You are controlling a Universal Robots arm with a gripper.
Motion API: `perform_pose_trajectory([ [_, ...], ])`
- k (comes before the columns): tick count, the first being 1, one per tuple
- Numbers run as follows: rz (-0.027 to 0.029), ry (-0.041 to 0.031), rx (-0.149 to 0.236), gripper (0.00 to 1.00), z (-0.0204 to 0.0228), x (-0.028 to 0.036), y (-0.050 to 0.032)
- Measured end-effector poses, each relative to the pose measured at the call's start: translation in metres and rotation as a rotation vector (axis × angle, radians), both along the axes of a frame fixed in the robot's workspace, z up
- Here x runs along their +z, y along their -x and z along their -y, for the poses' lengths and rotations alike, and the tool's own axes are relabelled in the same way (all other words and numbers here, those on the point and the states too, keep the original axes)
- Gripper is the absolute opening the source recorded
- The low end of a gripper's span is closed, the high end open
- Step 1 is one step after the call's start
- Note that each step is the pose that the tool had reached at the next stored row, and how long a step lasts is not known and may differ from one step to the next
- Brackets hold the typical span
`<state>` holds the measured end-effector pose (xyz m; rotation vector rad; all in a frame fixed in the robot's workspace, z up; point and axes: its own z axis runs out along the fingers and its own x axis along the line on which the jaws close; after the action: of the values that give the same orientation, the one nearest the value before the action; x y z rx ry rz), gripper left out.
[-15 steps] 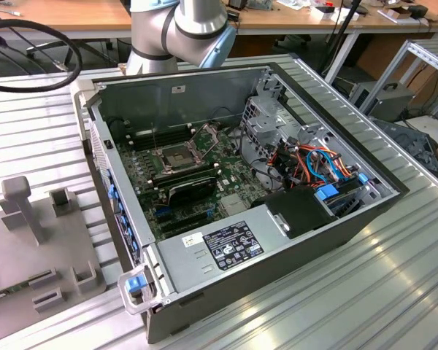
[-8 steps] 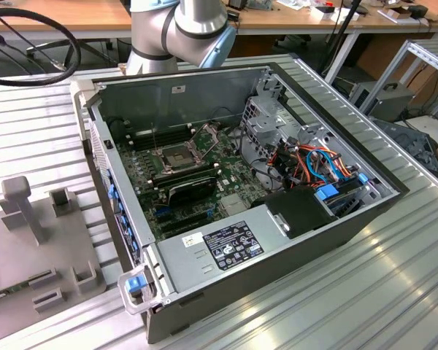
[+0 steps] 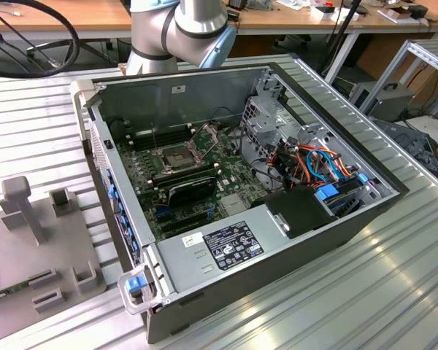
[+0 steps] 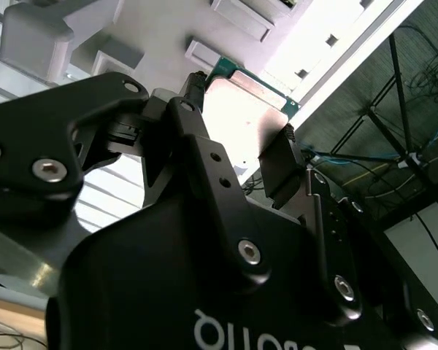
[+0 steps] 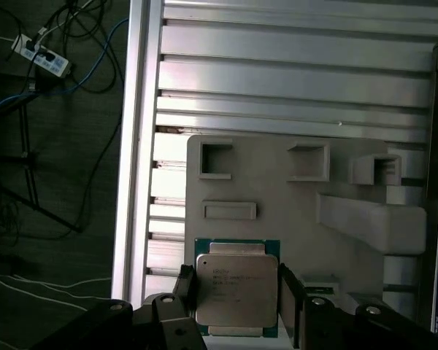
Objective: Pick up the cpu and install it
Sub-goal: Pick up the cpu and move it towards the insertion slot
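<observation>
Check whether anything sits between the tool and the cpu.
Nothing visible does. In the first wrist view the tool is shut on the cpu by two opposite edges, over the grey fixture.

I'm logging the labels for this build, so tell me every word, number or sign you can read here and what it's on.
Nothing is legible enough to quote.
On the cpu, held in the pincer: print lines, too blurred.
On the pincer body: white letters, cut off at the edge.
On the power supply label: print and symbols, too small.
On the white sticker inside the computer case: too small.
</observation>
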<state>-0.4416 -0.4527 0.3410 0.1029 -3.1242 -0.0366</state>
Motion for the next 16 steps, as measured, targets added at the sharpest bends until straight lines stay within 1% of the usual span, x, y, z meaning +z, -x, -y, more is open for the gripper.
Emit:
perform_pose_trajectory([
  [4, 0.0000, 0.0000, 0.000, 0.55, 0.0000, 0.0077, 0.0000],
  [8, 0.0000, 0.0000, 0.000, 0.55, 0.0000, 0.0117, 0.0000],
  [11, 0.0000, -0.0001, 0.000, 0.55, 0.0000, 0.0171, 0.0000],
  [16, 0.0000, -0.0001, 0.001, 0.55, 0.0000, 0.0229, 0.0000],
])
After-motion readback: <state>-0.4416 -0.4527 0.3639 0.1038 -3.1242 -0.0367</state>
